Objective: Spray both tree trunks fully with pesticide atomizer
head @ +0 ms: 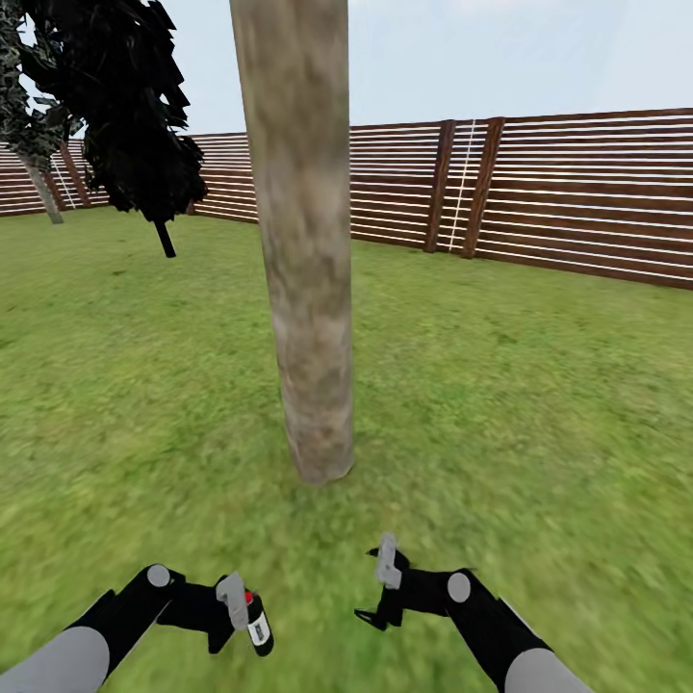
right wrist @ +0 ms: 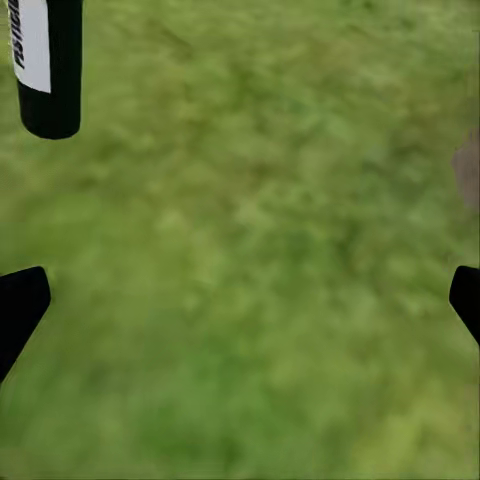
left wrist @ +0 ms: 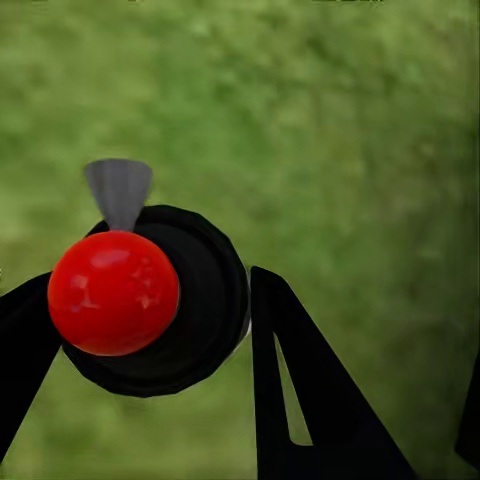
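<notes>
A thick pale grey-brown tree trunk rises from the lawn straight ahead, a short way beyond both arms. My left gripper is low at the left, shut on the pesticide atomizer, a small dark bottle with a red top. In the left wrist view the red top sits between the black fingers. My right gripper hangs open over grass, with nothing between its fingertips. The right wrist view also catches the atomizer's lower end. A second pale trunk stands far back left.
Green lawn stretches all around. A brown slatted fence closes the back and right. A black cone-shaped tree leans at the upper left, in front of the fence.
</notes>
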